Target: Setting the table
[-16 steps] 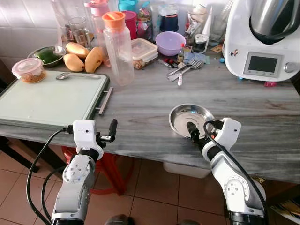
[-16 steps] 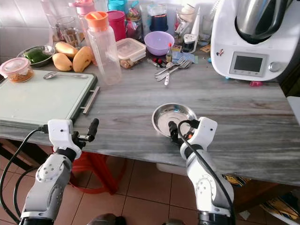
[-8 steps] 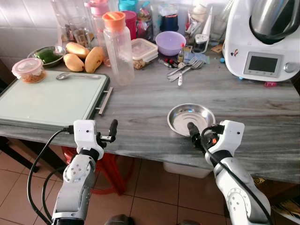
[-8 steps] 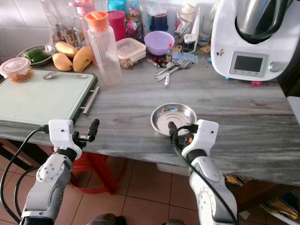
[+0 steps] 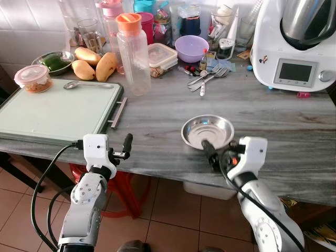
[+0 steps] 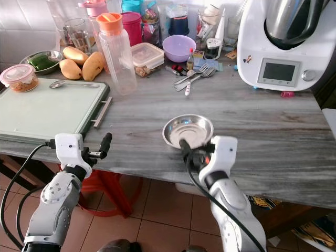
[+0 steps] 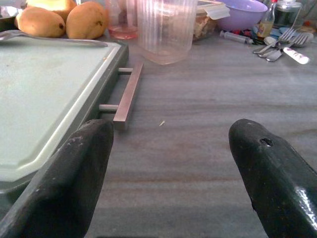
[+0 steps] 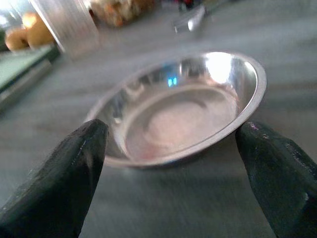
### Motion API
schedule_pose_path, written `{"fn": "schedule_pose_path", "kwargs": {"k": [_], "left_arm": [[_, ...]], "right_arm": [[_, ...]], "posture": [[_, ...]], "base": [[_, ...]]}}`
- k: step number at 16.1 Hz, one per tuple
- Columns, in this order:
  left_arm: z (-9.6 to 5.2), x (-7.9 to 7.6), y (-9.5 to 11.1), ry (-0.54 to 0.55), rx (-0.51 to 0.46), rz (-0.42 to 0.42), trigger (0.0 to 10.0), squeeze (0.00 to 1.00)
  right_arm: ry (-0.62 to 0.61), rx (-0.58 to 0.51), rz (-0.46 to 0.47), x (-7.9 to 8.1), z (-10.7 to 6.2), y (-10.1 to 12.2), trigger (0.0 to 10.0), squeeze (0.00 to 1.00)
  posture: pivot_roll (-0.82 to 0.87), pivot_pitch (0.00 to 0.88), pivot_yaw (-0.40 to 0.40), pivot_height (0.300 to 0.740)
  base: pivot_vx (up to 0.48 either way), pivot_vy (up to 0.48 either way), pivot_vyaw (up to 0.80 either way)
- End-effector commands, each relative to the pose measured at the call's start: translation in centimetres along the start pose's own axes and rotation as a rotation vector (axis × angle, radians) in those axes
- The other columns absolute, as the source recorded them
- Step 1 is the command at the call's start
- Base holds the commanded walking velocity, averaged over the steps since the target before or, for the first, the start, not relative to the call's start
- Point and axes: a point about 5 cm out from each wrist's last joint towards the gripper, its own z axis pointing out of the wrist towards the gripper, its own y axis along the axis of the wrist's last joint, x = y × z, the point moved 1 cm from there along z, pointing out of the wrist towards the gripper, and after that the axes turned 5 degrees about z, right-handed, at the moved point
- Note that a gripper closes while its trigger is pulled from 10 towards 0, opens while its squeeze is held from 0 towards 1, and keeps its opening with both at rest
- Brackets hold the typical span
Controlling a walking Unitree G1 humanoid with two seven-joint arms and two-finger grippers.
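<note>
A small steel bowl (image 5: 208,131) stands upright near the front edge of the grey table (image 5: 157,131). My right gripper (image 5: 211,155) sits at the table's edge just before the bowl's near rim. It is open. In the right wrist view the bowl (image 8: 183,106) lies just beyond the two black fingers (image 8: 74,173), with nothing held between them. My left gripper (image 5: 126,145) hovers open at the front edge, to the right of the tray's handle (image 7: 128,94). Forks and spoons (image 5: 207,76) lie further back on the table.
A pale green tray (image 5: 52,113) fills the left of the table, with a spoon (image 5: 79,84) on its far rim. Behind stand a clear bottle with an orange cap (image 5: 134,52), mangoes (image 5: 94,65), a purple bowl (image 5: 190,47), jars and a white kitchen machine (image 5: 294,42). Tiled floor lies below.
The steel bowl has slid a little to the left. My right gripper moved left with it and drew back from inside the bowl to its near rim. The left arm has stayed put.
</note>
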Motion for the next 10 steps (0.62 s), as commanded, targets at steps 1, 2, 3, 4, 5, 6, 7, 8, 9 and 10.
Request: {"fn": "schedule_pose_path", "kwargs": {"k": [1,2,3,4,5,6,7,8,9,10], "left_arm": [[0.0,0.2,0.0,0.000,0.003,0.014,10.0,0.00],[0.1,0.3,0.0,-0.002,0.002,0.016,10.0,0.00],[0.2,0.3,0.1,-0.005,0.000,0.018,10.0,0.00],[0.2,0.3,0.1,-0.007,-0.001,0.020,10.0,0.00],[0.2,0.3,0.1,-0.008,-0.002,0.020,10.0,0.00],[0.2,0.4,0.2,-0.010,-0.003,0.021,10.0,0.00],[0.2,0.4,0.3,-0.011,-0.011,0.017,10.0,0.00],[0.2,0.4,0.7,-0.010,-0.039,0.001,10.0,0.00],[0.1,0.4,0.9,-0.010,-0.053,-0.008,10.0,0.00],[0.1,0.4,0.9,0.001,-0.043,-0.013,10.0,0.00]], "right_arm": [[0.008,0.028,-0.002,0.0,-0.2,-0.5,10.0,1.00],[0.003,0.046,-0.002,-0.2,-0.6,-0.9,10.0,1.00],[-0.006,0.062,-0.001,-0.5,-1.2,-1.3,10.0,1.00],[-0.016,0.074,0.002,-0.7,-1.7,-1.6,10.0,1.00],[-0.023,0.082,0.001,-1.0,-2.1,-1.9,10.0,1.00],[-0.031,0.074,-0.005,-1.3,-3.0,-2.1,10.0,1.00],[-0.033,0.031,-0.053,-1.4,-3.4,-1.5,10.0,1.00],[0.020,-0.024,-0.184,-0.6,-3.8,-0.7,10.0,1.00],[0.049,-0.063,-0.259,-0.1,-3.9,-0.1,10.0,1.00],[0.048,-0.085,-0.261,0.2,-3.9,0.2,10.0,1.00]], "posture": [[-0.07,0.000,0.060,0.740],[-0.07,0.000,0.060,0.740],[-0.07,0.000,0.060,0.740],[-0.07,0.000,0.059,0.740],[-0.07,0.000,0.059,0.740],[-0.07,0.000,0.059,0.740],[-0.07,0.000,0.061,0.740],[-0.07,0.000,0.060,0.740],[-0.08,0.000,0.061,0.740],[-0.08,0.000,0.060,0.740]], "base": [[0.000,0.000,0.00],[0.000,0.000,0.00],[0.000,0.000,0.00],[0.000,0.000,0.00],[0.000,0.000,0.00],[0.000,0.000,0.00],[0.000,0.000,0.00],[0.000,0.000,0.00],[0.000,0.000,0.00],[0.000,0.000,0.00]]}}
